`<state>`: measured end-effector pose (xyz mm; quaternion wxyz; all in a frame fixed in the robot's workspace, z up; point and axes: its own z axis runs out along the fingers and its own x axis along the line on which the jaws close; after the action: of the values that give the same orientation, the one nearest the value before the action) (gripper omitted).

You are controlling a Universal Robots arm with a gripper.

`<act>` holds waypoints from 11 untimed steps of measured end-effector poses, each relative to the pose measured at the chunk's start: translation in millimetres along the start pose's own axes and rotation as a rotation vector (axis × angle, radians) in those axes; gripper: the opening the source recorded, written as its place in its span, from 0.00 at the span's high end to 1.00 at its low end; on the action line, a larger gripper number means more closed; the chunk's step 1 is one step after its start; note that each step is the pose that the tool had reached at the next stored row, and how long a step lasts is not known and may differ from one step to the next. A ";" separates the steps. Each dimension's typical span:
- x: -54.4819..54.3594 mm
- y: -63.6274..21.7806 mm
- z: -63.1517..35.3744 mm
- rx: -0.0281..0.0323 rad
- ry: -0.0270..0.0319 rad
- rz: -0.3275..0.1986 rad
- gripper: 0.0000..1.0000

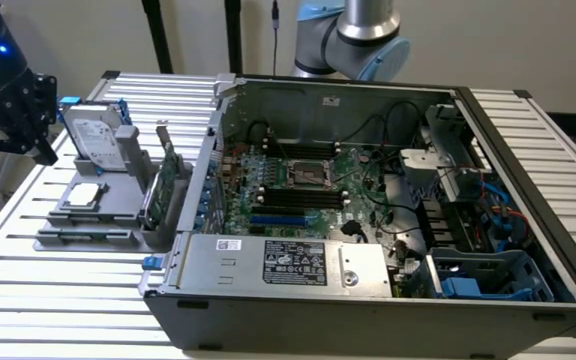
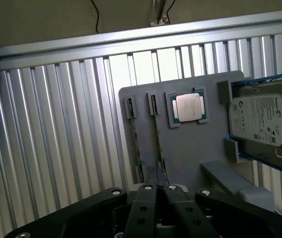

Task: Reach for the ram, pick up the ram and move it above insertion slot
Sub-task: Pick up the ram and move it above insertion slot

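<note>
Reach step: gripper [image 1: 40, 154], closed and empty, hangs apart from the ram [image 1: 152, 204] standing in its grey holder [image 1: 88, 240]. Grasp calls for jaws opened, aligned across its thin edge.

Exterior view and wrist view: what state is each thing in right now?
gripper: shut, holding nothing
ram: on edge in the holder, untouched
green card: upright beside the ram
hard drive: propped in holder
processor chip: flat on holder
computer case: side open
memory slots: empty
</note>
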<state>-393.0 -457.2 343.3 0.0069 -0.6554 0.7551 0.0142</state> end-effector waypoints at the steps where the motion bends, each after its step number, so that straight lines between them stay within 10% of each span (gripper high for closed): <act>1: 0.0 0.0 0.1 -0.0001 -0.0003 0.000 0.89; 11: 0.1 0.0 2.2 -0.0032 0.0007 -0.111 0.89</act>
<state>-393.1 -457.2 341.0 0.0064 -0.6964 0.7175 0.0148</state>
